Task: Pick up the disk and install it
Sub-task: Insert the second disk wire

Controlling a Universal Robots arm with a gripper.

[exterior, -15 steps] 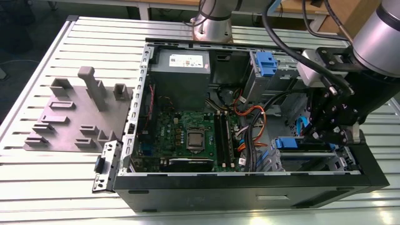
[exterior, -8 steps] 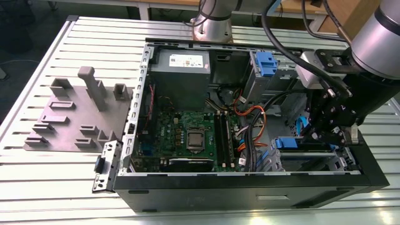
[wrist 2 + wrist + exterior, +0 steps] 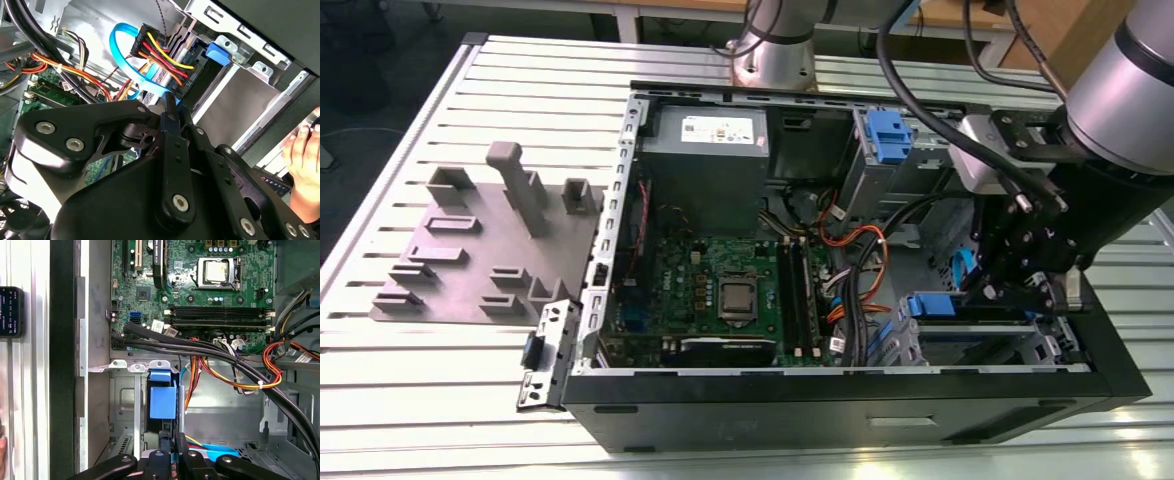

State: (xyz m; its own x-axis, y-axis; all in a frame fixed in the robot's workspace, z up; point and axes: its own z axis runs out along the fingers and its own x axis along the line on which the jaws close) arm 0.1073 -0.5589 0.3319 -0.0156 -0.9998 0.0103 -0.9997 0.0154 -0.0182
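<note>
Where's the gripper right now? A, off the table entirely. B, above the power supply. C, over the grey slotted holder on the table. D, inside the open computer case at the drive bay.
D: in the exterior view the gripper is down inside the computer case, at the drive bay with the blue handle.

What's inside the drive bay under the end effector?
The disk stands in the grey metal bay, blue handle end out, in the first wrist view. The end effector sits at its near end. The drive's label and far end are covered by the cage.
</note>
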